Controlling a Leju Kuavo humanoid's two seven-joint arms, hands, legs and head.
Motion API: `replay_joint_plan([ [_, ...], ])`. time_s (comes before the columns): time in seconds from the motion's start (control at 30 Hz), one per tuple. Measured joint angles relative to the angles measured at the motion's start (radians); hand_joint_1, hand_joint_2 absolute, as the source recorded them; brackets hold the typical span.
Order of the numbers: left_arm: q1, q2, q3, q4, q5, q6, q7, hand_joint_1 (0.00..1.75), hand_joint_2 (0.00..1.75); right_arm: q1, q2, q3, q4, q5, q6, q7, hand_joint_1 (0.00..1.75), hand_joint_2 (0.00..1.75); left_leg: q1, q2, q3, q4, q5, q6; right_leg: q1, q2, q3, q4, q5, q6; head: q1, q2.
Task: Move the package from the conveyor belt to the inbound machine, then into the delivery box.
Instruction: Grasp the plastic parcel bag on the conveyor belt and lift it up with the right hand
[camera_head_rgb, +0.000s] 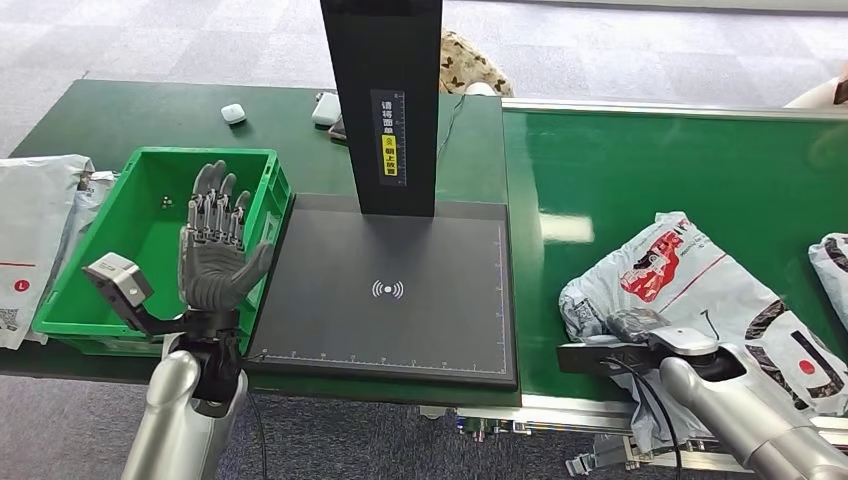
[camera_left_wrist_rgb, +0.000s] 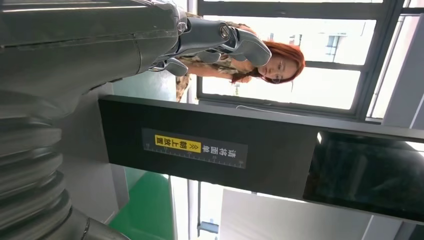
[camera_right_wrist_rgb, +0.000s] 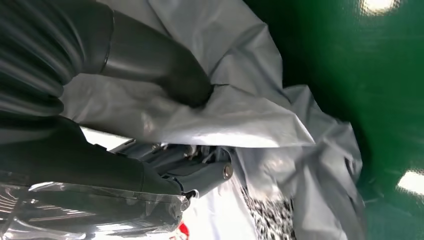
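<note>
A crumpled grey-white package (camera_head_rgb: 690, 280) with red and black print lies on the green conveyor belt (camera_head_rgb: 650, 170) at the right. My right hand (camera_head_rgb: 628, 323) is at its near left edge. In the right wrist view the thumb (camera_right_wrist_rgb: 165, 75) presses into a fold of the package (camera_right_wrist_rgb: 240, 115) while the fingers (camera_right_wrist_rgb: 200, 175) close beneath it. The black inbound machine (camera_head_rgb: 390, 290) sits at centre, its flat plate bare. My left hand (camera_head_rgb: 215, 250) stands upright with fingers spread and holding nothing, over the right side of the green delivery box (camera_head_rgb: 150, 230).
A second package (camera_head_rgb: 830, 265) lies at the belt's right edge. White packages (camera_head_rgb: 35, 220) lie left of the box. The machine's tall black column (camera_head_rgb: 382, 100) rises behind the plate. A small white case (camera_head_rgb: 233, 113) and a person (camera_head_rgb: 470, 65) are beyond.
</note>
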Motion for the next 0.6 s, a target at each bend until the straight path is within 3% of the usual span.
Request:
replay_joint_plan([
  [0.47,0.003,0.002,0.01,-0.004,-0.003,0.0,0.001,0.0,1.75,-0.003,0.002,0.018,0.002,-0.002,-0.02,0.004,1.75,1.75,0.0,0.0,0.0,0.0,0.0,0.0,0.0,0.0,0.0,0.0,0.0,0.0,0.0,0.0],
  [0.6,0.03,0.002,0.019,-0.032,-0.009,0.005,0.002,0.0,1.75,-0.008,0.037,-0.023,0.001,-0.052,-0.187,0.031,1.75,1.75,0.0,0.001,-0.001,0.0,0.0,0.0,0.0,0.001,0.0,0.001,0.0,0.0,0.0,0.0],
])
